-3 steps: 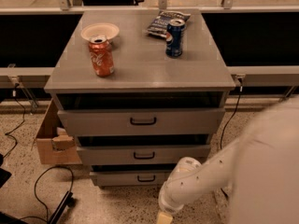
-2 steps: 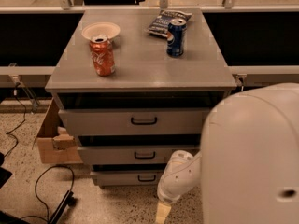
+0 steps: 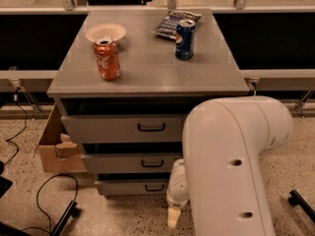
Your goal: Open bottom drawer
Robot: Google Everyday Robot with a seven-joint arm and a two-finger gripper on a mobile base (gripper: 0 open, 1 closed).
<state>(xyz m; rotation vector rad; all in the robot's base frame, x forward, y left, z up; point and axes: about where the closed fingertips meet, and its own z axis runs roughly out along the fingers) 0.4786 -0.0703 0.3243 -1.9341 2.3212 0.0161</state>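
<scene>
The large white, rounded arm link [image 3: 231, 166] fills the lower right of the view and hides the right ends of all three drawer fronts of the grey cabinet [image 3: 147, 77]. It also hides most of the wrist behind it. Only a white wrist segment and a pale, cream-coloured tip of the gripper [image 3: 172, 216] show. The tip points down at the speckled floor [image 3: 123, 215], just beside the cabinet's lower right. Whether the gripper is released or clenched cannot be told; it holds nothing that can be seen.

The bottom drawer [image 3: 130, 187] is the lowest of the three, next to the floor. Its flat grey front faces the camera and its long axis runs left to right. The small black bar handle [image 3: 154, 186] lies level along that axis, just left of the wrist and apart from the gripper. A dark gap sits above the front; how far out it stands is hard to judge.

The arm comes in from the lower right and bends down, with the wrist hanging low in front of the cabinet.

On top stand a red soda can [image 3: 107, 59], a white bowl [image 3: 105, 32], a blue soda can [image 3: 184, 39] and a dark snack bag [image 3: 174, 22]. A brown cardboard box [image 3: 56, 149] sits at the left.
</scene>
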